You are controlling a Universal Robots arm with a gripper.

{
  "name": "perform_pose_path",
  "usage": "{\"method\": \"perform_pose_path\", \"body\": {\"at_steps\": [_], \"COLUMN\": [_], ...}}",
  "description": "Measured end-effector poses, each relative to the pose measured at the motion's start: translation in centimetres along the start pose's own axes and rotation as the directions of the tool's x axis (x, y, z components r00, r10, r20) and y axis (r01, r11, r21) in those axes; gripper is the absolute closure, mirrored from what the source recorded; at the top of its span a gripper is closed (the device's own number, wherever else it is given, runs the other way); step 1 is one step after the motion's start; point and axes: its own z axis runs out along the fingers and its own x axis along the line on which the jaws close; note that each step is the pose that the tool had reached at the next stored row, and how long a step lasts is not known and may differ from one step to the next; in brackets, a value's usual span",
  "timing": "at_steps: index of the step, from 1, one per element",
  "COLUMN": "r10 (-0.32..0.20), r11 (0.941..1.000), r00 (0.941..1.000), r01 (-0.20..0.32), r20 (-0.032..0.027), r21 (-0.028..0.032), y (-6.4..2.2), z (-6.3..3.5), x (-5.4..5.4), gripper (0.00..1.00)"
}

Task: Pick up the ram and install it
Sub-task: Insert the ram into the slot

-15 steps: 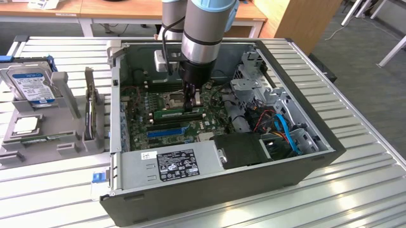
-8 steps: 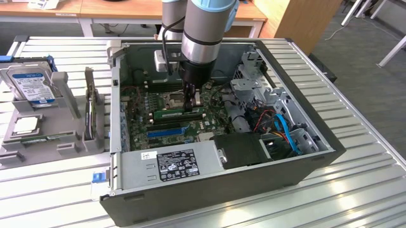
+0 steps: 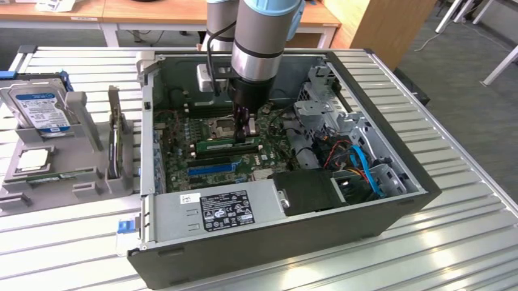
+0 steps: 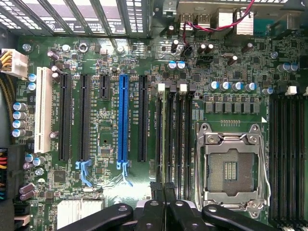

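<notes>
The ram is a narrow green stick standing on edge in a memory slot of the motherboard, inside the open computer case. My gripper reaches straight down from the arm and its dark fingers are shut on the ram near the end toward the exterior view's right. In the wrist view the gripper shows its two fingertips pressed close together over the row of memory slots, beside the empty processor socket.
A grey holder at the exterior view's left carries a hard drive, an upright expansion card and a square processor chip. The case also holds a power supply, blue cables and drive cages.
</notes>
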Motion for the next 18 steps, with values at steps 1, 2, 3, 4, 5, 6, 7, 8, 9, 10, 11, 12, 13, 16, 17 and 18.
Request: {"method": "perform_pose_path", "body": {"at_steps": [1, 2, 3, 4, 5, 6, 7, 8, 9, 10, 11, 12, 13, 16, 17, 18], "r10": [0.0, 0.0, 0.0, 0.0, 0.0, 0.0, 0.0, 0.0, 0.0, 0.0, 0.0, 0.0, 0.0, 0.0, 0.0, 0.0], "r11": [1.0, 1.0, 1.0, 1.0, 1.0, 1.0, 1.0, 1.0, 1.0, 1.0, 1.0, 1.0, 1.0, 1.0, 1.0, 1.0], "r00": [1.0, 1.0, 1.0, 1.0, 1.0, 1.0, 1.0, 1.0, 1.0, 1.0, 1.0, 1.0, 1.0, 1.0, 1.0, 1.0], "r01": [0.0, 0.0, 0.0, 0.0, 0.0, 0.0, 0.0, 0.0, 0.0, 0.0, 0.0, 0.0, 0.0, 0.0, 0.0, 0.0], "r20": [0.0, 0.0, 0.0001, 0.0001, 0.0001, 0.0001, 0.0001, 0.0001, 0.0001, 0.0, -0.0001, -0.0002, -0.0001, 0.0, 0.0003, 0.0003], "r21": [0.0, 0.0, 0.0, 0.0, 0.0, 0.0, 0.0, 0.0, 0.0, 0.0, -0.0001, -0.0001, -0.0001, 0.0, 0.0001, 0.0001], "y": [0.0, 0.0, 0.0, -0.01, -0.01, -0.01, -0.01, -0.01, -0.01, -0.01, -0.01, -0.01, -0.01, -0.01, -0.01, -0.02], "z": [0.02, 0.06, 0.1, 0.16, 0.22, 0.27, 0.33, 0.38, 0.42, 0.45, 0.47, 0.47, 0.47, 0.48, 0.52, 0.56], "x": [0.01, 0.01, 0.0, 0.0, 0.01, 0.01, 0.01, 0.01, 0.01, 0.01, 0.02, 0.02, 0.01, 0.01, 0.01, 0.01], "gripper": [0.89, 0.89, 0.89, 0.89, 0.89, 0.89, 0.89, 0.89, 0.89, 0.89, 0.89, 0.89, 0.89, 0.89, 0.89, 0.89]}}
